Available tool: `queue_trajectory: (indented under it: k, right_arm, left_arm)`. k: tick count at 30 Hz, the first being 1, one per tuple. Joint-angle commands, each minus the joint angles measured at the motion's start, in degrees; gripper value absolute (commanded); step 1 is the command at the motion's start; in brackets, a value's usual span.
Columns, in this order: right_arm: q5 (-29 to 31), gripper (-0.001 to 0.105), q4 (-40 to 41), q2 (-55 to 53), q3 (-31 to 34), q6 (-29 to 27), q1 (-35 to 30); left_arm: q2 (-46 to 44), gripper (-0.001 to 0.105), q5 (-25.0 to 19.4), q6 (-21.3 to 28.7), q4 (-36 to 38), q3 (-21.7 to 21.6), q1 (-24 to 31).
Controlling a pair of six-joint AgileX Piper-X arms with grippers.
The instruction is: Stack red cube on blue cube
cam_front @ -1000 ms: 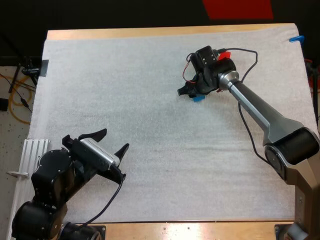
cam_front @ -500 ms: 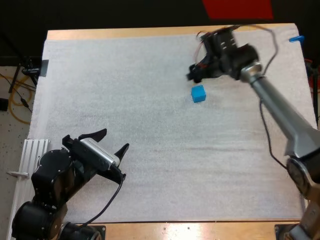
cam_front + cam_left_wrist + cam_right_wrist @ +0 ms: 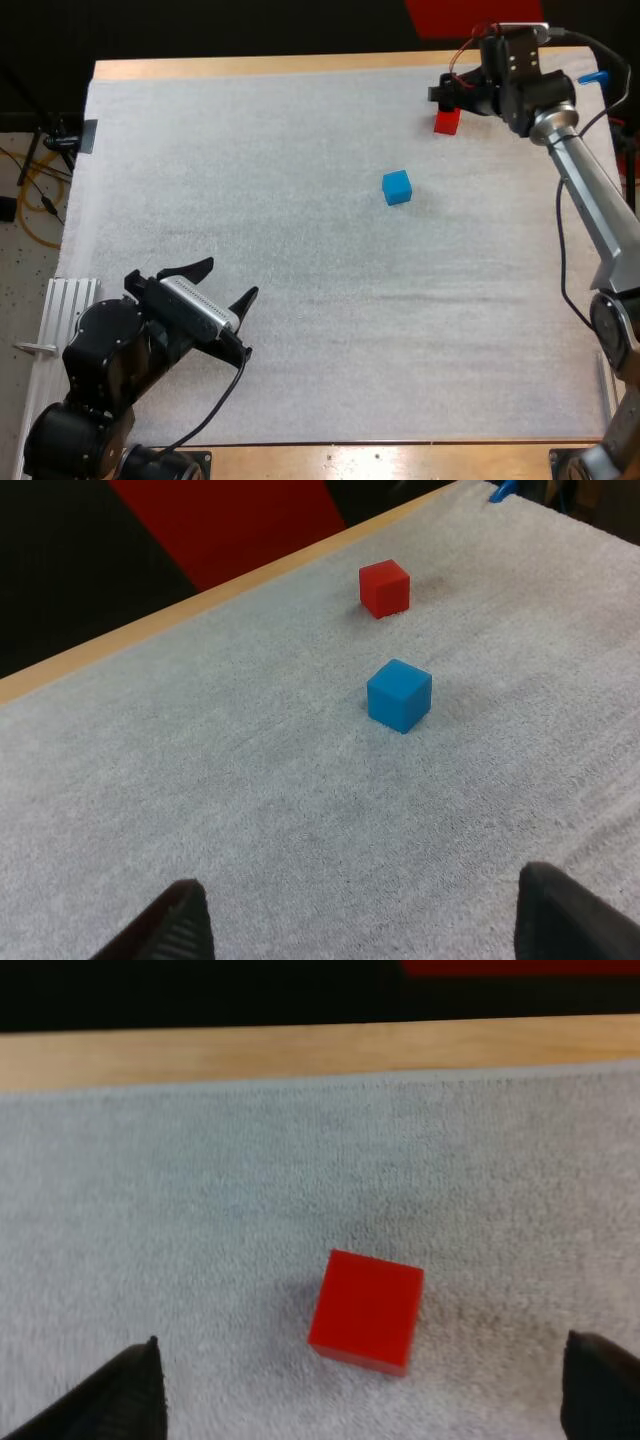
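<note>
Since a second ago the right gripper (image 3: 450, 98) has left the blue cube (image 3: 397, 186) at mid-mat and swung to the far edge of the white mat (image 3: 250, 200), right of centre, where it now hangs at the red cube (image 3: 447, 121). The blue cube has not shifted. In the right wrist view the two black fingers stand wide apart, one on either side of the red cube and clear of it, gripping nothing. The cube rests flat on the mat, near the wooden table edge (image 3: 300, 1055) and well apart from the blue cube. It looks slightly turned against the line between the fingers, so a close from here would likely catch corners rather than flat faces, and the cube could twist or squirt out. If the gripper comes down off-centre, one fingertip may land on top of the cube or shove it toward the mat's far border. A skewed hold would probably carry through to the stacking, where a tilted red cube could slide off or knock the blue cube aside. The left gripper (image 3: 232, 277) rests spread and empty at the near left, well away from both cubes.
</note>
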Motion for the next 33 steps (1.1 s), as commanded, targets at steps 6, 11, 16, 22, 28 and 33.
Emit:
queue_trajectory:
  k: [6,11,16,22,28,33]
  right_arm:
    - [2.3,0.076,-3.0,5.0,-0.3,6.8,0.3]
    - [2.2,0.076,-5.6,7.9,-0.7,7.0,0.3]
    - [2.2,0.076,-6.4,10.8,-3.7,8.0,0.2]
    - [2.0,0.076,-5.9,14.1,-7.2,8.0,0.2]
    - [1.5,0.076,-5.9,15.7,-7.6,8.0,0.2]
    - [0.9,0.076,-5.9,16.4,-7.6,8.0,0.2]
  left_arm:
    - [-0.1,0.063,-0.1,-1.4,-0.3,-0.5,-0.3]
    - [-0.1,0.063,-0.1,-2.2,-0.3,-0.5,-0.3]
    - [-0.1,0.063,-0.1,-2.2,-0.3,-0.5,-0.3]
    - [-0.1,0.063,-0.1,-2.2,-0.3,-0.5,-0.3]
    - [-0.1,0.063,-0.1,-2.2,-0.3,-0.5,-0.3]
    - [-0.1,0.063,-0.1,-2.2,-0.3,-0.5,-0.3]
